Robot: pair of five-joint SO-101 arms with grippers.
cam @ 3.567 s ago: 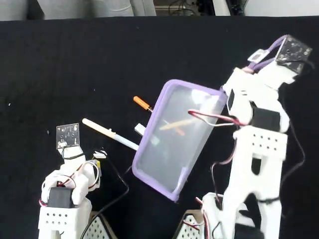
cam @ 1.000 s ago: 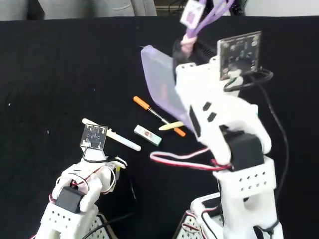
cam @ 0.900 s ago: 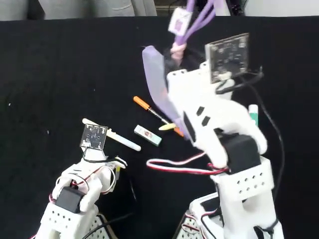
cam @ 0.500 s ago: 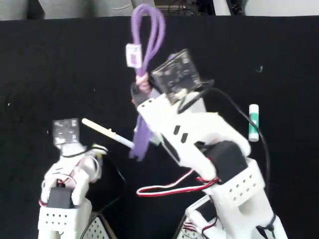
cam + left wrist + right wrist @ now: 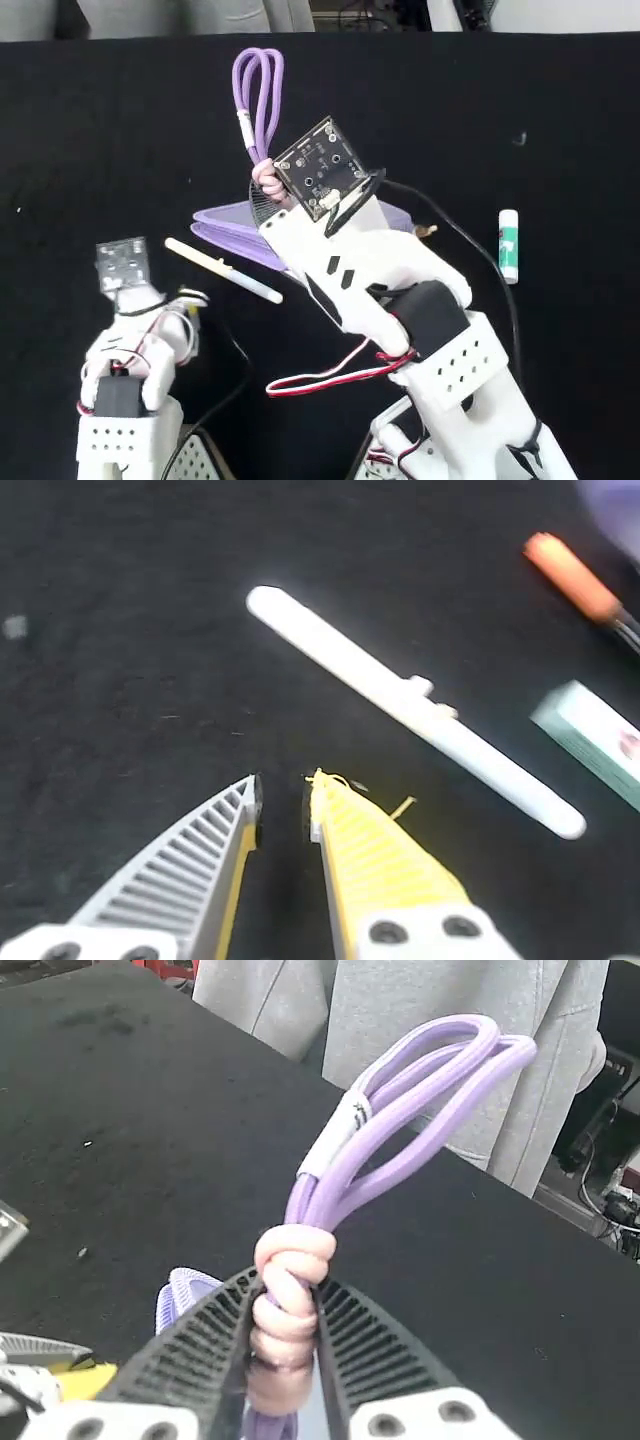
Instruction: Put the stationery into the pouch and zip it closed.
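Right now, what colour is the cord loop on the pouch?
The loop is purple, clearest in the right wrist view.

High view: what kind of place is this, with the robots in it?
Probably a robotics lab or workshop. A white plastic left arm and right arm stand at a black cloth-covered table, a bare circuit-board camera rides on a wrist, and loose cables lie beyond the table's far edge.

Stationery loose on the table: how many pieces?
5: white pen beside the pouch, orange tool and eraser near it, yellow pencil or crayon just right of the right gripper, glue stick at right; more may be hidden.
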